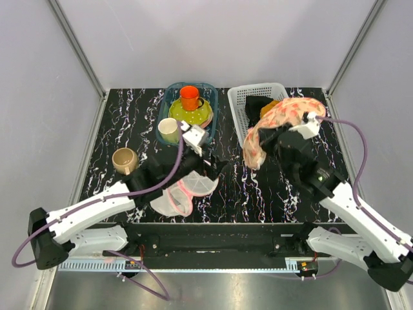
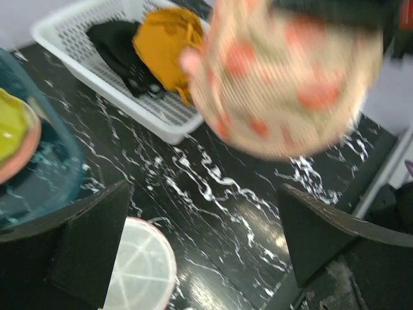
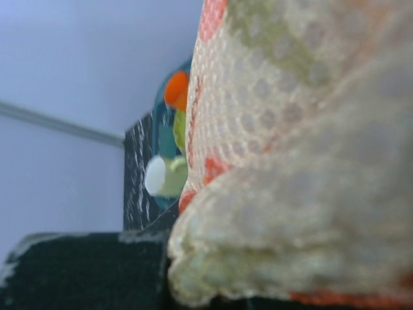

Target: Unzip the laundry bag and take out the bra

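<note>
Laundry bag is held clamped in right end effector above the counter; left end effector, gaping empty, should be brought to the zip with fabric pulled taut.

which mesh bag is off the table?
The peach printed laundry bag, held up by the right gripper; the white pink-rimmed pouch lies on the table.

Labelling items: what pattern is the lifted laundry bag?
The laundry bag is peach with red-orange print, clearest in the top external view.
</note>
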Robot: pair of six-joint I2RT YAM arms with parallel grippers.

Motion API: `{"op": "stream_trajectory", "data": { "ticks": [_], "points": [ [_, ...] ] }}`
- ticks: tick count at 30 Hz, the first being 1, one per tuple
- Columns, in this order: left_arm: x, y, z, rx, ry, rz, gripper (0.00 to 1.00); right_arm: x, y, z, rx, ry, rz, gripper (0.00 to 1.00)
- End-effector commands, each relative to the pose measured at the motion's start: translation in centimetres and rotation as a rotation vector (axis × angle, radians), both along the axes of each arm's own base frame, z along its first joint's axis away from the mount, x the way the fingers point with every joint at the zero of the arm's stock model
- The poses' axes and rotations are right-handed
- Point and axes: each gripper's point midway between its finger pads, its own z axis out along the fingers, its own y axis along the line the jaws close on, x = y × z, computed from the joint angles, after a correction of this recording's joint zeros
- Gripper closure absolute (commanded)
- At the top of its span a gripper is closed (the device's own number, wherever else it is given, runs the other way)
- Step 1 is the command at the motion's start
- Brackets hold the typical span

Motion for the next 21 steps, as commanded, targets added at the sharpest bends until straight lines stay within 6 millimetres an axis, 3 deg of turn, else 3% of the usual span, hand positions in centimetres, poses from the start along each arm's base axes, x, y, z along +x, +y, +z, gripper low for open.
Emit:
{"op": "stream_trajectory", "data": {
  "ticks": [1, 2, 3, 4, 6, 9, 12, 13, 17, 21],
  "points": [
    [-1.1, -2.0, 1.9, -0.088, 0.019, 0.008, 0.01, 3.2, -3.9, 8.2, 0.116, -0.13, -0.291, 1.0],
    [-1.5, -2.4, 1.9, -0.125, 0.046, -0.002, 0.01, 4.6, -4.2, 8.8, 0.111, -0.136, -0.313, 1.0],
    [-2.3, -3.0, 1.7, -0.141, 0.058, -0.051, 0.01, 5.3, -3.1, 9.1, 0.111, -0.133, -0.244, 1.0],
    [-2.7, -3.4, 2.0, -0.165, 0.042, -0.078, 0.01, 6.1, -2.5, 8.7, 0.11, -0.113, -0.21, 1.0],
    [-3.6, -4.2, 0.6, -0.081, -0.014, -0.099, 0.01, 6.9, -2.0, 7.8, 0.132, -0.069, -0.127, 1.0],
    [-3.6, -4.6, -2.4, 0.112, -0.101, -0.054, 0.01, 6.9, -1.2, 6.5, 0.156, -0.016, -0.04, 1.0],
    [-4.2, -4.9, -3.3, 0.179, -0.226, -0.032, 0.01, 6.3, 1.8, 7.5, 0.142, -0.059, 0.159, 1.0],
    [-4.5, -5.5, -1.9, 0.127, -0.276, -0.029, 0.01, 6.2, 2.2, 7.6, 0.151, -0.06, 0.177, 1.0],
    [-5.7, -6.2, -2.4, 0.211, -0.452, -0.026, 0.01, 5.8, 1.8, 7.3, 0.091, -0.069, 0.189, 1.0],
    [-4.9, -6.7, -4.0, 0.369, -0.572, 0.091, 0.01, 5.4, 1.9, 6.6, 0.056, -0.02, 0.215, 1.0]
  ]
}}
